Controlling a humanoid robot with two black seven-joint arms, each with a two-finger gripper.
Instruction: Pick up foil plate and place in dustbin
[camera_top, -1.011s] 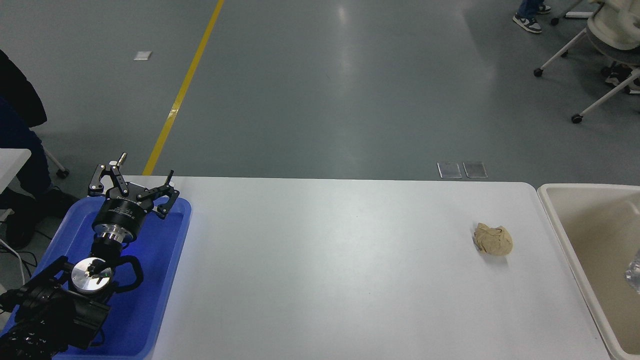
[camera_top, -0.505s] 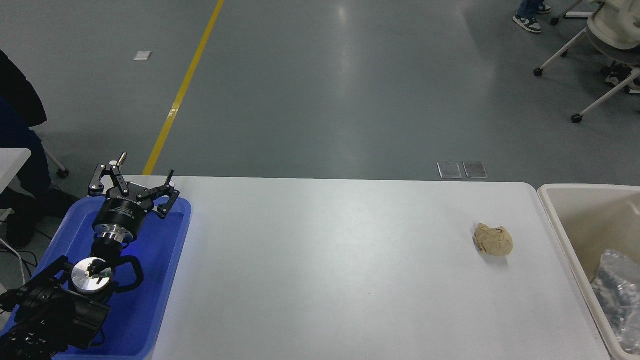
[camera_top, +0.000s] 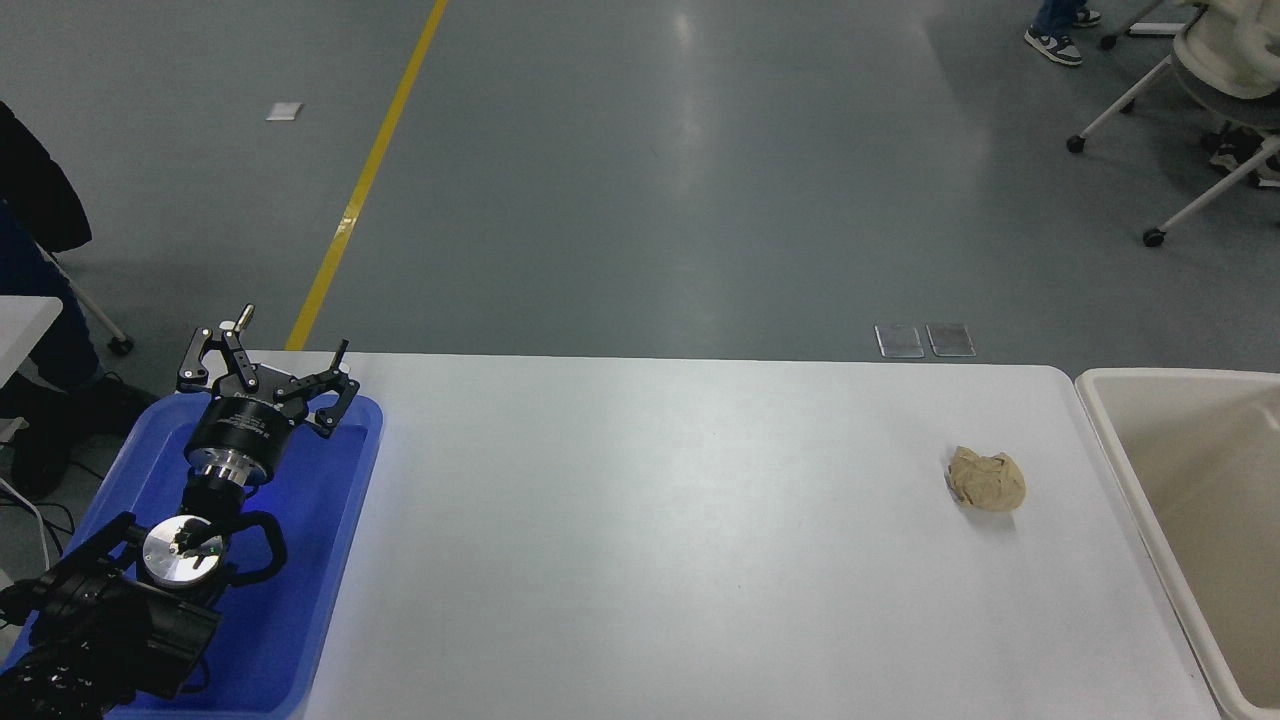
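Observation:
The foil plate is out of view in the head view. The dustbin (camera_top: 1205, 470), a cream plastic bin with a tan inside, stands off the table's right end, and the part of it that shows holds nothing. My left gripper (camera_top: 268, 365) is parked over the blue tray at the table's left end, with its fingers spread open and empty. My right arm is out of view.
A blue tray (camera_top: 320, 520) lies under the left arm. A crumpled brown paper ball (camera_top: 987, 479) sits on the white table (camera_top: 650, 540) near its right end. A person in dark clothes (camera_top: 35, 250) is at the left edge. A wheeled chair (camera_top: 1215, 70) stands at the far right.
A crinkled shiny thing showed inside the dustbin at the right edge in the earlier frames, lower in the second one. It is out of sight now. The left arm has not moved.

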